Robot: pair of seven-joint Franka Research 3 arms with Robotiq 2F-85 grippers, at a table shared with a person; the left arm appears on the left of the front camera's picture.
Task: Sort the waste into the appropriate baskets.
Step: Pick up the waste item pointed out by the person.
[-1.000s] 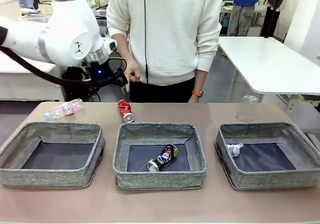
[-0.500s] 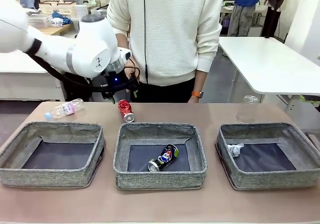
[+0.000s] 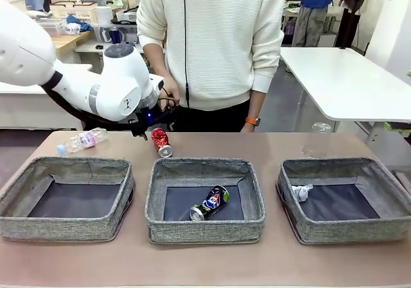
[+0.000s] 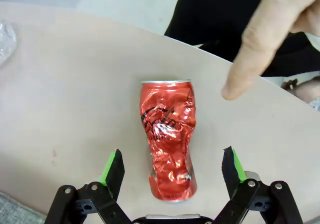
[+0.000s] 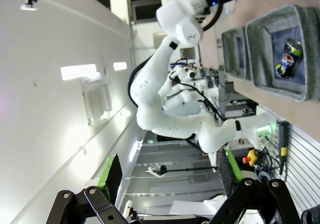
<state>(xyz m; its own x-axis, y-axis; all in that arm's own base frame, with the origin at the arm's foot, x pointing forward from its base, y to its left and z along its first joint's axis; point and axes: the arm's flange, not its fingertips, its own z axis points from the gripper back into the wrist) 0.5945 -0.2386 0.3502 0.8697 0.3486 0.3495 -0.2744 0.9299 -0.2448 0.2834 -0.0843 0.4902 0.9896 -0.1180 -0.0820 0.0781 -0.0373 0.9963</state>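
The left gripper [image 4: 173,156] hangs wide open over the crushed red can [image 4: 167,134], one finger on either side of it, gripping nothing. The can lies on the table [image 3: 270,144] near its far edge, just behind the middle basket [image 3: 204,227]. A person's hand [image 4: 260,34] points a finger at it. The right gripper [image 5: 167,171] is also wide open and empty.

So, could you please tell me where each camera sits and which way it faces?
Front: between the arms, facing the person across the table; left arm.
Left wrist: looking down on the crushed red can; open left gripper, person's finger.
Right wrist: rolled sideways, facing across at the left arm; open right gripper.
Shared: front and left wrist, that can.
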